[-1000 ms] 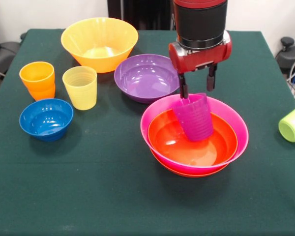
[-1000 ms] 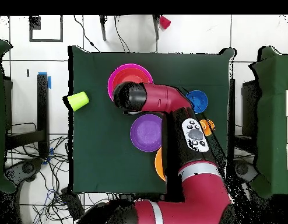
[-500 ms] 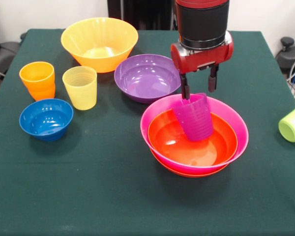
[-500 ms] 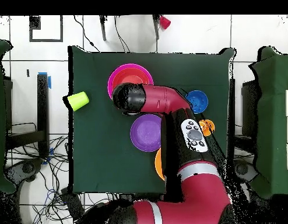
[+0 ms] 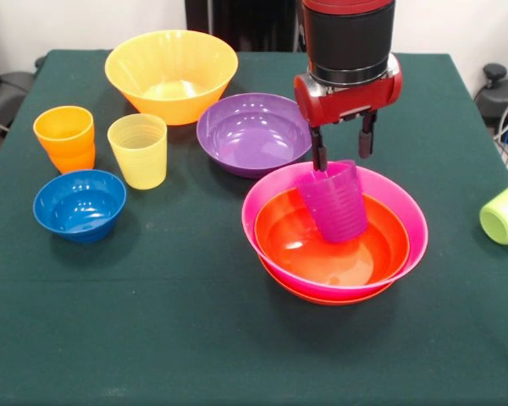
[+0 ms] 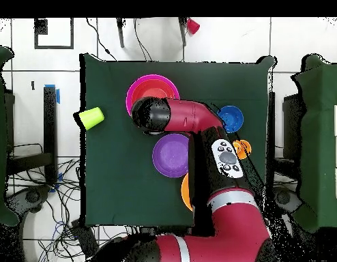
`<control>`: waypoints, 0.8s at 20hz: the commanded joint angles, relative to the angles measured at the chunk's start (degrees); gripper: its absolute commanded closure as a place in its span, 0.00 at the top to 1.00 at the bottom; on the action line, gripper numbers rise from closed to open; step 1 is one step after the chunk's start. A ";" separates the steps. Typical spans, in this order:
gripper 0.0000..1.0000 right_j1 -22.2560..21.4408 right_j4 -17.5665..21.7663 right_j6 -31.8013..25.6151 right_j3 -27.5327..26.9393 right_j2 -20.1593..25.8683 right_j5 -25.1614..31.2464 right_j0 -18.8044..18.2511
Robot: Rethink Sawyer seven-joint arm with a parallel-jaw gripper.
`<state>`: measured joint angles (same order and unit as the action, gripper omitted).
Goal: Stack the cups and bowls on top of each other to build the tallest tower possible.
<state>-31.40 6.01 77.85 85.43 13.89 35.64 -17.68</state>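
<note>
The gripper hangs just above the purple cup, its two dark fingers spread to either side of the cup's rim and not pinching it. Against the picture of a second ago the gripper has kept its height: its fingertips then sat by the cup's rim, and now they sit there still. Since half a second ago nothing visible has shifted.

The purple cup stands tilted, mouth up, in the red-orange bowl, leaning toward that bowl's far side. That bowl sits nested in the pink bowl, and under the pink bowl the edge of a second red-orange bowl shows at the near side. This pile has kept its place over the whole second.

The other pieces are unmoved on the green table. The wide purple bowl sits just behind the pile, its rim close to the pink one. The big yellow-orange bowl stands farther back. The yellow cup is upright beside the orange cup, and the small blue bowl lies in front of them. The lime green cup lies on its side at the table's edge, well apart from the rest.

From overhead the arm covers much of the pink bowl and hides the gripper; the lime green cup lies alone.
</note>
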 commanded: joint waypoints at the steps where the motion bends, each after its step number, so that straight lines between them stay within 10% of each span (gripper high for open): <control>1: 1.00 1.76 0.27 7.46 0.89 0.83 -0.11 1.23; 16: 1.00 2.75 -1.63 6.57 3.24 5.11 -3.80 -0.46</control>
<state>-31.19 5.78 77.85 85.69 14.36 35.64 -17.57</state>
